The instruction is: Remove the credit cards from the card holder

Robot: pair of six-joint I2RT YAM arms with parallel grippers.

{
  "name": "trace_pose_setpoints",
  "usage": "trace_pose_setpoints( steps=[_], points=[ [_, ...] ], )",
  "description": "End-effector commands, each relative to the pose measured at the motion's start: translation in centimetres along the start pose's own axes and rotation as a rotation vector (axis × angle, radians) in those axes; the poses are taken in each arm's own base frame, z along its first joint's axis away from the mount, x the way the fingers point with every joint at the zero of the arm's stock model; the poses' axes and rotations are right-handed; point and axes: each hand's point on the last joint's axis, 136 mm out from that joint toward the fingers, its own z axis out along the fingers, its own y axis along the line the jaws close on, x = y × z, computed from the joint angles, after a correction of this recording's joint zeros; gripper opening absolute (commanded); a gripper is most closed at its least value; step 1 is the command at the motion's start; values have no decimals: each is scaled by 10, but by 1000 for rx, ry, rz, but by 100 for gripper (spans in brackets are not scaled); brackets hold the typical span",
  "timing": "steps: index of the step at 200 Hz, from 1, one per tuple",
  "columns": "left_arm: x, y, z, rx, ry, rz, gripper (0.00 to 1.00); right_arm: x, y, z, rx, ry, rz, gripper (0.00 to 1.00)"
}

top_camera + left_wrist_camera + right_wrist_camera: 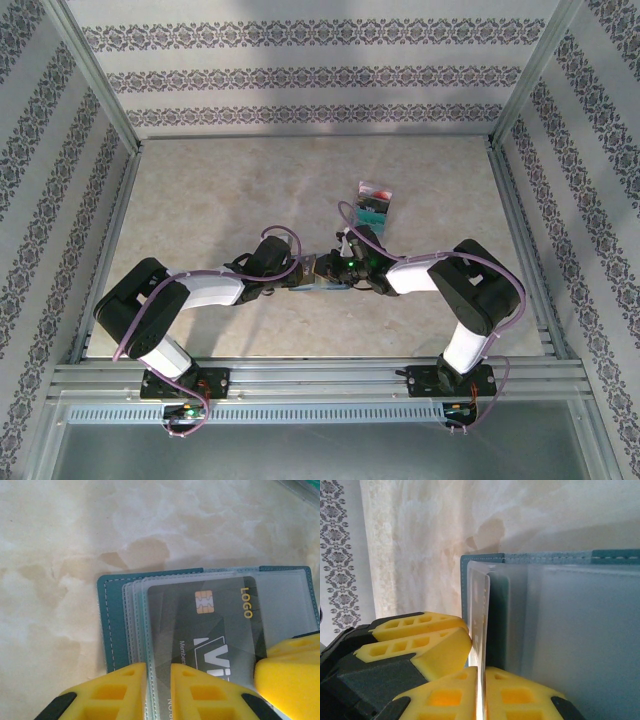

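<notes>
Jaws, left gripper [158, 672]: drawn nearly together, empty, just over the near edges of the clear sleeves of the card holder [112, 622].
Jaws, right gripper [481, 674]: pressed together on a thin pale leaf seen edge-on; whether it is a sleeve alone or a sleeve with a card inside, I cannot tell.
Between the grippers: they meet tip to tip over the holder, the left fingers just beside the right ones.
Dark card [210, 625]: in the top sleeve, just past the left jaws, chip and "LOGO" face up, its near end running under one yellow finger.
Holder: lying open and flat, teal cover beneath the sleeves.
Bench [60, 540]: pale and marbled, under and around the holder.
Loose cards [374, 200]: small red and teal pile beyond the right jaws, apart from the holder.
</notes>
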Motion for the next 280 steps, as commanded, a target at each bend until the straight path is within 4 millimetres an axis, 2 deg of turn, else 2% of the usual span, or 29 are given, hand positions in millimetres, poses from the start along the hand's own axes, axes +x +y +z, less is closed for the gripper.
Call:
trace_pose_setpoints(
  steps=[1, 39, 113, 180, 259, 280],
  points=[
    [4, 9, -2, -45, 24, -10, 19, -7, 10, -4, -53, -21, -16, 13],
    [4, 9, -2, -44, 24, -9, 19, -7, 10, -7, -57, -25, -17, 14],
    [4, 9, -2, -44, 25, -8, 19, -8, 12, -9, -65, -30, -25, 6],
    [1, 7, -4, -47, 21, 3, 19, -10, -3, -16, -23, -49, -4, 3],
    [-28, -21, -24, 18, -39, 76, 22, -10, -3, -14, -19, -43, 2, 3],
    [-32, -24, -24, 24, -43, 93, 22, -11, -3, -14, -20, -43, 0, 3]
  ],
)
